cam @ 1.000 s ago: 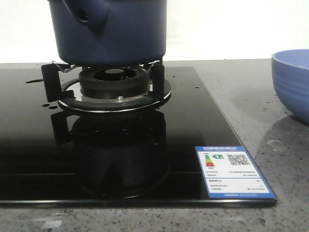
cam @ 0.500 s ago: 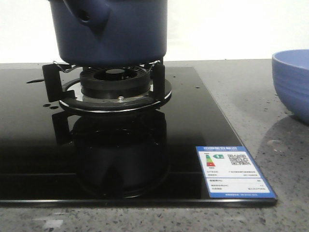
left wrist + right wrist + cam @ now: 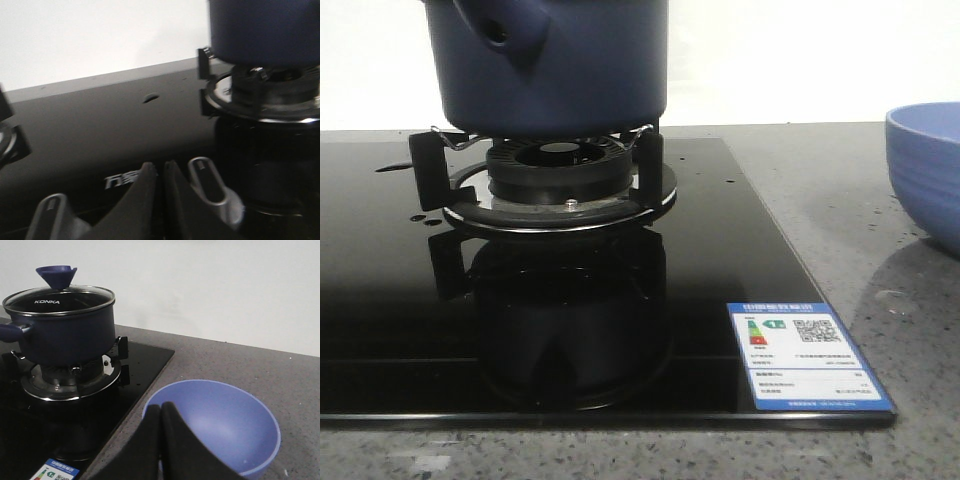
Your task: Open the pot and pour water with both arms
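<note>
Pot (image 3: 555, 65) stays on the burner (image 3: 558, 175), lid (image 3: 59, 295) on, unchanged; both grippers (image 3: 159, 172) (image 3: 161, 415) have fingers together.

A dark navy pot (image 3: 65, 335) sits on a glossy black hob (image 3: 380, 300), beside a paler blue bowl (image 3: 220, 430) on the speckled grey desk (image 3: 880, 220).

Pots: one, dark navy pot (image 3: 62, 332)
Glass lids: one, glass lid (image 3: 59, 296) on it
Bowls: one, paler blue bowl (image 3: 220, 427)
Burners: two, one under the pot, one to its left
Energy labels: one energy label (image 3: 807, 355)
Grippers: two, left gripper (image 3: 156, 172), right gripper (image 3: 161, 412)
</note>
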Motion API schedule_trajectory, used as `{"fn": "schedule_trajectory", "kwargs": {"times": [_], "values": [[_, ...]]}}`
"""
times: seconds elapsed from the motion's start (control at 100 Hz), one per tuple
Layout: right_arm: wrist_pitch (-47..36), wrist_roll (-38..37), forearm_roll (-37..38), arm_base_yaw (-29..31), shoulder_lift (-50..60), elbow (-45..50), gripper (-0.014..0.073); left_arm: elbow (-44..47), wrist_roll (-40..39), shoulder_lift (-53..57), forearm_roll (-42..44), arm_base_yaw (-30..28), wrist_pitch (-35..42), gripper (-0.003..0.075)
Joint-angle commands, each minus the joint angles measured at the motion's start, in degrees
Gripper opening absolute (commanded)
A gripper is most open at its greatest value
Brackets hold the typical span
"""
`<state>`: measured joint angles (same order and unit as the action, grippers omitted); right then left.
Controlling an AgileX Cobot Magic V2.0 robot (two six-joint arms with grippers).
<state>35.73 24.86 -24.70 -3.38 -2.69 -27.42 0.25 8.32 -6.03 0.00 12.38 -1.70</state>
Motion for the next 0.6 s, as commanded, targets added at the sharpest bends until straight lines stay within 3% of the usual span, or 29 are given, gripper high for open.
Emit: {"fn": "schedule_trajectory", "kwargs": {"times": [0.0, 0.14, 0.27, 0.59], "values": [[-4.09, 0.48, -0.75, -0.08, -0.75, -1.08, -0.0062, 1.68, -1.37, 3.26, 0.0, -3.78, 3.58, -0.002], [-4.09, 0.48, -0.75, -0.08, -0.75, -1.08, -0.0062, 1.55, -1.37, 7.88, -0.31, -10.5, -8.86, -0.002], [-4.09, 0.48, -0.75, -0.08, -0.75, -1.08, -0.0062, 1.55, -1.37, 7.79, -2.35, -15.32, -15.22, -0.002], [-4.09, 0.48, -0.75, -0.08, -0.75, -1.08, -0.0062, 1.55, -1.09, 7.79, -2.67, -16.67, -15.22, -0.002]]}}
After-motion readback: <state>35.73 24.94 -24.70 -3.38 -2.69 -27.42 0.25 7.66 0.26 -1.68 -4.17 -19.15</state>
